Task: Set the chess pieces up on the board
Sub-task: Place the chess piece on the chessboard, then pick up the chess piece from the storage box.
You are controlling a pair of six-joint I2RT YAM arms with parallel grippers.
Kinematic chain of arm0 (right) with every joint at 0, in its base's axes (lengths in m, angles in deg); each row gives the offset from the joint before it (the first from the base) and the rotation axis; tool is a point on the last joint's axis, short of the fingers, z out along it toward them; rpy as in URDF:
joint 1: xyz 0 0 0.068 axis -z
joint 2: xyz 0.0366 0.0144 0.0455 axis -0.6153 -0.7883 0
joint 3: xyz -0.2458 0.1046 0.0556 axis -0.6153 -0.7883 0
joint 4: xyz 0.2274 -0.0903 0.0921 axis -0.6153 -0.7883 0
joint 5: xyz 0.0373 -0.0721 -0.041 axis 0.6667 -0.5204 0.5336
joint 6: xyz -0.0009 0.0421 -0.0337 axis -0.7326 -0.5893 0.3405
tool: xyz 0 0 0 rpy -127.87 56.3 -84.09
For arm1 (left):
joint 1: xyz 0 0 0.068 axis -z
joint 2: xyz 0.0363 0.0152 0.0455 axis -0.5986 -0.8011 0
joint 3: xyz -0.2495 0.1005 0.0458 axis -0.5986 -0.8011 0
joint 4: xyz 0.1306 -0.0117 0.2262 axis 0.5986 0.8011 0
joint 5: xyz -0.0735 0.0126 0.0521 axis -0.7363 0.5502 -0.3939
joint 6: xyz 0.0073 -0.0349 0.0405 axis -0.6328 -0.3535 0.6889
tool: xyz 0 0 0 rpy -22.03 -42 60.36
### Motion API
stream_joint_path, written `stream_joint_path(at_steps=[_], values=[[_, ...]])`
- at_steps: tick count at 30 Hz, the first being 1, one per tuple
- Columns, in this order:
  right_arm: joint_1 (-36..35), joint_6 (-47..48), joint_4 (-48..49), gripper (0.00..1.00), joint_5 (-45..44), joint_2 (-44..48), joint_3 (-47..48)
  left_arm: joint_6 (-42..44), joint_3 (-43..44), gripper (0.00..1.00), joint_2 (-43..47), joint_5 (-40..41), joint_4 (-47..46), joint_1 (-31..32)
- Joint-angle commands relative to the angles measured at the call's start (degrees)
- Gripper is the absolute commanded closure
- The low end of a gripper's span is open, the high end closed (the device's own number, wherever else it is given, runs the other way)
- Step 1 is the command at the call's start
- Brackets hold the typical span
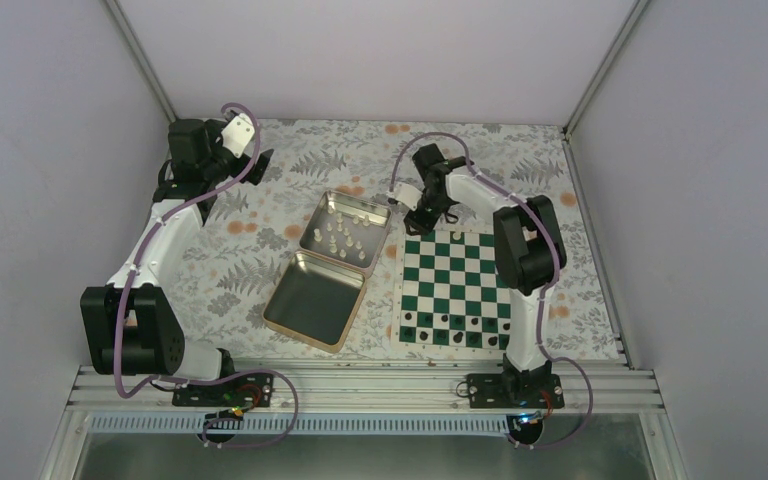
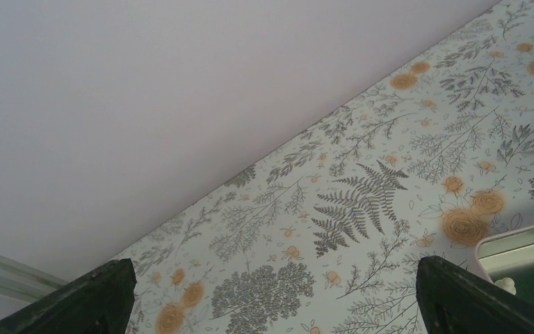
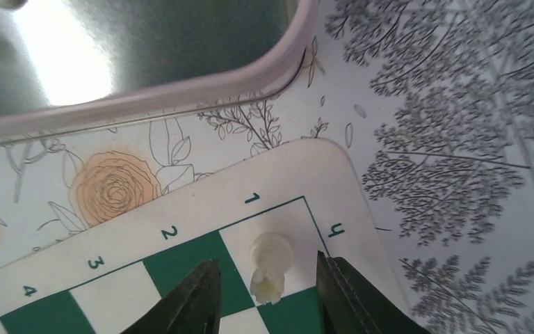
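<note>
Jaws on my right arm stand partly open over the far left corner of the board (image 3: 181, 209). They straddle one cream-white chess piece (image 3: 271, 259) standing upright on the corner square. I see a gap at each side, so nothing is gripped. Left jaws gape wide above the floral worktop (image 2: 361, 202), empty. More cream pieces (image 1: 345, 235) sit in the open tin (image 1: 312, 310).

Right hand (image 3: 265, 261) parted around a cream-white chess piece (image 3: 271, 268), touching neither side. Piece on the board (image 3: 181, 209) corner square. Tin (image 3: 181, 99) at eleven o'clock.
</note>
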Motion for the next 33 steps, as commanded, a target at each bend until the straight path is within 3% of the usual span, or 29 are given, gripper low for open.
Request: stream_joint_path(at_steps=[1,8,17,29,33], values=[[0.0,-0.4,-2.2,0.62,0.3,5.3,4.7,-0.3,-0.1,0.0,1.0,-0.9,-0.9,0.2],[-6.6,0.0,-7.2,0.6,-1.1,4.7,16.3,-0.5,0.3,0.0,0.4,-0.4,-0.6,0.5],[-16.4,-0.3,-7.0,0.59,2.0,-1.0,24.3,-0.8,-0.1,0.0,0.4,2.7,-0.6,1.3],[-17.6,-1.8,-8.4,0.63,0.1,-7.7,24.7,-0.3,-0.1,0.0,0.0,3.7,-0.7,2.4],[-17.6,-2.3,-4.0,0.63,-1.7,-7.1,21.7,-0.4,-0.2,0.0,0.0,4.0,-1.0,2.5]])
